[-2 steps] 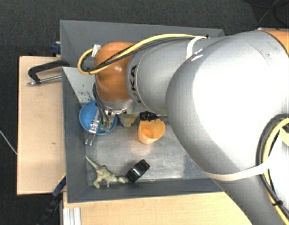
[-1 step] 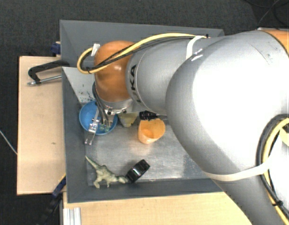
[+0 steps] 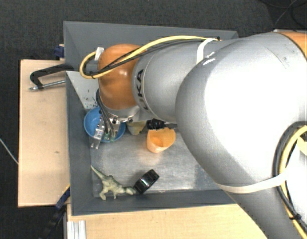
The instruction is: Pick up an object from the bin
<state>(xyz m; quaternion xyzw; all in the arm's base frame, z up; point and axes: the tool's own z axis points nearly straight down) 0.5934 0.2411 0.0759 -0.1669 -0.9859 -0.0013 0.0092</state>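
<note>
Blue bowl sits against the left wall of the bin, about halfway along it. Gripper is down over the bowl's middle, overlapping it. Can't tell how far the gripper is open, or whether it has hold of anything. Just right of it is a pale yellowish piece, then an orange cup. Further off, near the lower wall, a black cylinder lies just beside a tan toy dinosaur.
</note>
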